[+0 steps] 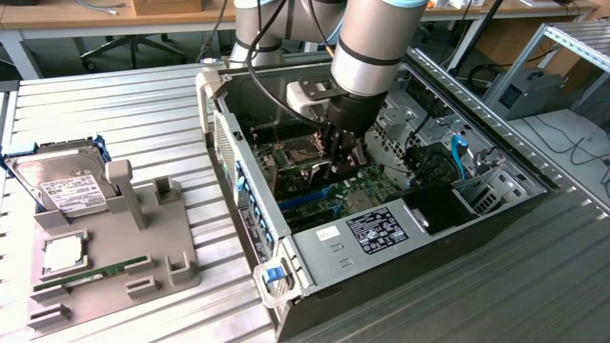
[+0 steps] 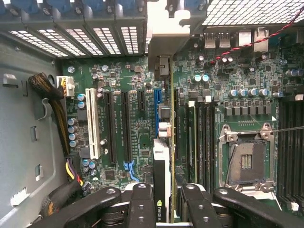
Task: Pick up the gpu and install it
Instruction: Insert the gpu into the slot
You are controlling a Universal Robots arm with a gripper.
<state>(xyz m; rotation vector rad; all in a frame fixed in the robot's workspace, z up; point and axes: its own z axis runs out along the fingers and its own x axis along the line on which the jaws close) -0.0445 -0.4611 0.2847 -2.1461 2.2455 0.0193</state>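
I saw the gripper [image 2: 166, 192] clamped across the gpu [image 2: 160, 164] edge above the motherboard [image 2: 135, 142], and judged it stiff, light, fragile.

The flat rectangular circuit-board motherboard [image 2: 142, 128] was dark green, carrying one long white plastic slot [image 2: 92, 123] and a short bright-blue plastic slot [image 2: 156, 111]. The gpu [image 2: 161, 161] showed a silver-grey edge with a small green logo, and the metal gripper fingers [image 2: 140, 206] were matte black.
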